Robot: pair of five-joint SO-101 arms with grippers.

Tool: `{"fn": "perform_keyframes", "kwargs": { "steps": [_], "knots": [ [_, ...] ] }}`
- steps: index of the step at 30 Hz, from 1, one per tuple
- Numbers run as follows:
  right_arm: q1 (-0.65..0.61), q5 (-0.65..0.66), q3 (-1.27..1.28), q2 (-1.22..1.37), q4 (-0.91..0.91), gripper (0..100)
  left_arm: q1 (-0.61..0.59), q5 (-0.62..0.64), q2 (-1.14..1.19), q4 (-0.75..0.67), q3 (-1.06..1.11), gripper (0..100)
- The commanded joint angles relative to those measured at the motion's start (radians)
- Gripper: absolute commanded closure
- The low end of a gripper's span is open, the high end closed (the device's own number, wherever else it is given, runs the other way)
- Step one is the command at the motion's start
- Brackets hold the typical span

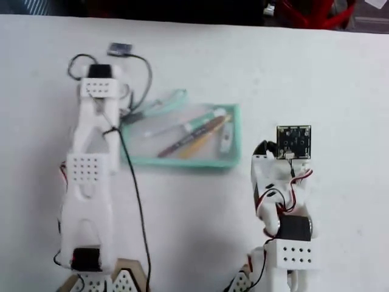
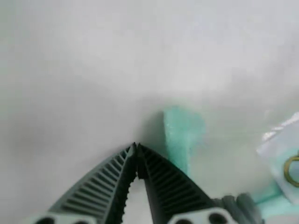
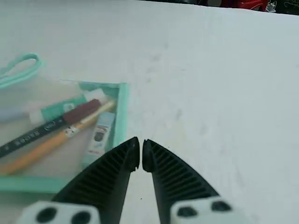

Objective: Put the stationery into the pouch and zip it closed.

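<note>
- pouch [image 1: 182, 162]: clear with teal edging, lies flat mid-table between the two arms; its loop strap [image 1: 167, 100] trails off the far edge.
- stationery [image 1: 194, 137] is inside the pouch: dark pen [image 3: 42, 133], yellow pencil [image 3: 37, 154], green-white marker [image 3: 60, 109] and a small eraser-like piece [image 3: 100, 135] at the end near the right arm.
- Can't tell whether the zip is closed. Judged stage: loading done, zipping in hand.
- left gripper [image 2: 136, 150]: at the pouch's other end, jaws clenched tip to tip with nothing seen between them. A teal strip [image 2: 180, 133] sits just beside the tips; can't tell whether it is edging or a pull tab.
- right gripper [image 3: 140, 154]: just beside the pouch's corner, over bare table [image 1: 316, 73]; jaws clenched on nothing, not touching the pouch.
- black cable [image 1: 137, 201] from the left arm drapes past the pouch's left-arm end.
- Risks:
  - the left jaws close beside the strip rather than on it, so a pull gets nothing;
  - the pouch looks light and isn't pinned, so any tug slides it across the table instead of running the zip;
  - the cable could snag the pouch end or the strap;
  - a pen tip at the opening could jam the zip.
</note>
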Motion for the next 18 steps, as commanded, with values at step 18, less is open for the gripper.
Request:
{"fn": "perform_keyframes", "kwargs": {
  "steps": [18],
  "knots": [
    [0.001,-0.002,0.046,-0.004,-0.116,98.1,-0.274,-0.008,-0.059,0.143,-0.491,97]
  ]
}}
